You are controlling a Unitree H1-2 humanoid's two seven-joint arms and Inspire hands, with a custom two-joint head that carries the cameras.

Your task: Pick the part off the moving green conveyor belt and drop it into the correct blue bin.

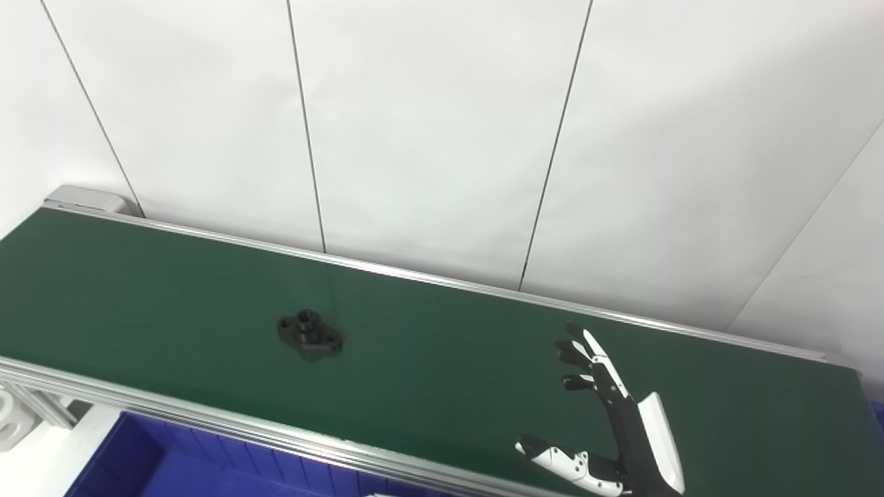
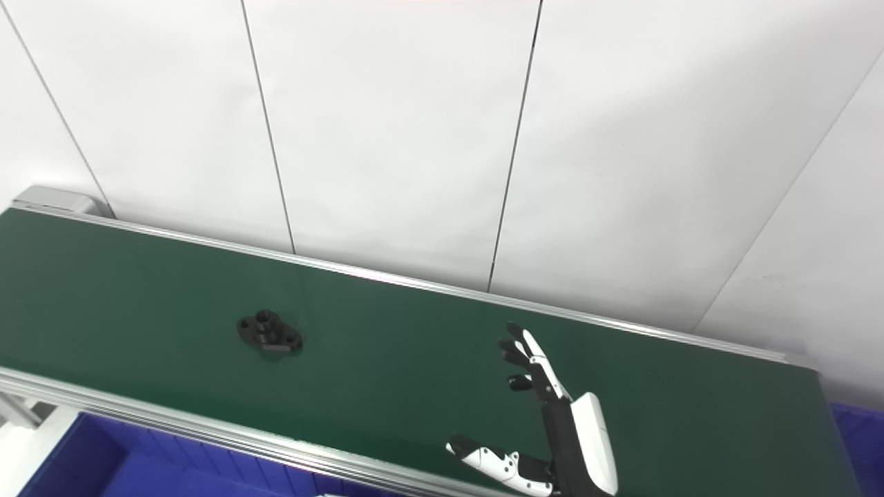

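Nearest the cameras, at the lower left, a blue bin (image 1: 145,462) is being seen below the front edge of the conveyor, only its ribbed inner wall and floor showing; a sliver of a second blue bin (image 2: 856,431) is being glimpsed at the far right. Just above the first bin, the aluminium front rail (image 1: 207,417) is being crossed by nothing. At the bottom right the right hand (image 1: 608,428) is being held over the green conveyor belt (image 1: 449,359), raised edge-on, with the fingers (image 1: 587,355) being kept spread and extended toward the far rail and the thumb (image 1: 552,455) being stuck out sideways toward the left; nothing is being gripped, and the palm is being left bare. The left hand is not being shown in either view. Farther along and well to the left of the hand, the part (image 1: 310,332), a small black flanged piece with a raised round hub and bolt holes in its ears, is being carried flat on the belt, roughly midway between the front and back rails. It is being kept well apart from the fingertips, with bare green belt lying between. Beyond the belt, the rear rail (image 1: 428,277) and a white panelled wall (image 1: 442,131) are being seen.
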